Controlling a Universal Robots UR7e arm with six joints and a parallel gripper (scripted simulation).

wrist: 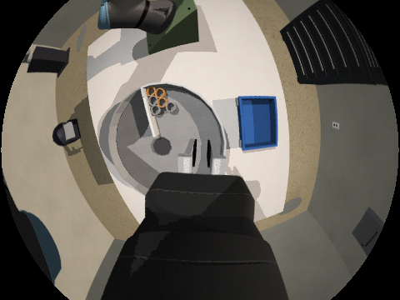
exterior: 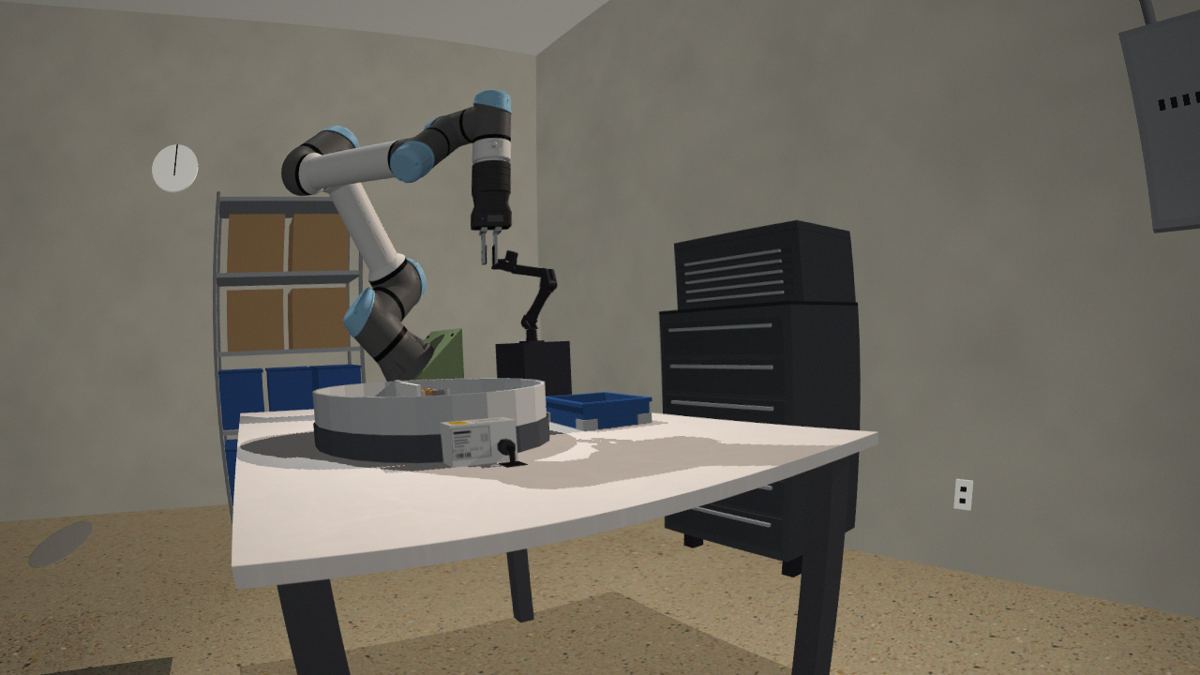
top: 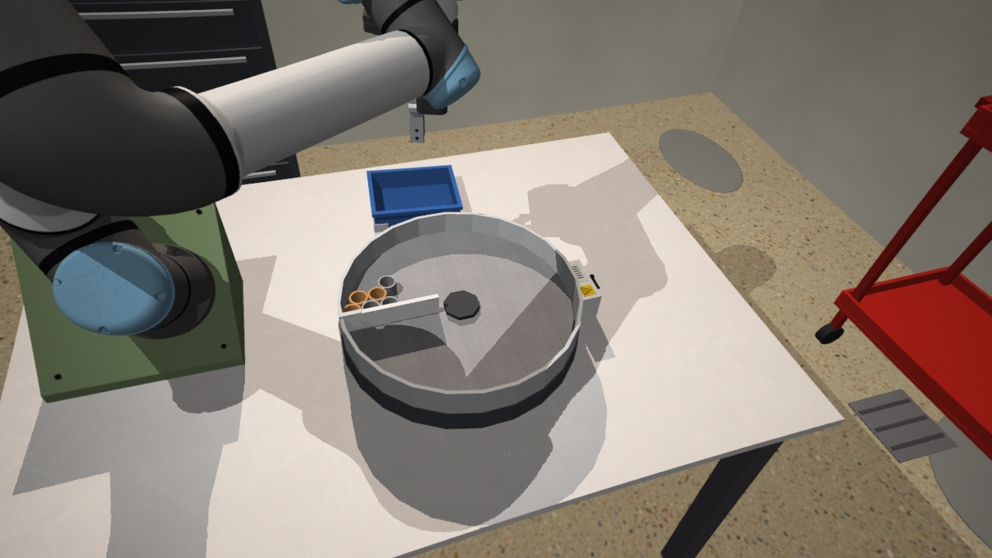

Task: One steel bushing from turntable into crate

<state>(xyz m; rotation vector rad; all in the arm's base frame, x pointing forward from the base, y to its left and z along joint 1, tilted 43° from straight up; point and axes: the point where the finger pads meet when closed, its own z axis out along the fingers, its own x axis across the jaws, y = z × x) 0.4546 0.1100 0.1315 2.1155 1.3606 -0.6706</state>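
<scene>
The turntable [top: 461,400] [exterior: 377,412] is a round, high-walled grey tray. Against its white divider stand three steel-grey and three orange bushings. One steel bushing [top: 389,291] [wrist: 167,107] stands at the group's outer edge, with a small gap. The second steel bushing [wrist: 156,114] is beside the divider and the third is tucked between it and the orange bushings. An orange bushing [wrist: 162,107] stands amid the group. The blue crate [top: 416,210] [exterior: 600,412] [wrist: 275,125] is empty beside the turntable. My gripper [exterior: 489,259] [wrist: 202,147] is open, with nothing between its fingers, high above the table.
The white divider [top: 391,310] [wrist: 149,112] runs from the wall towards the dark hub [top: 462,305] [wrist: 162,147]. A control box [top: 588,294] [exterior: 478,442] adjoins the turntable. The green arm base [top: 139,367] stands at the left in the top view; a red cart [top: 929,318] is right.
</scene>
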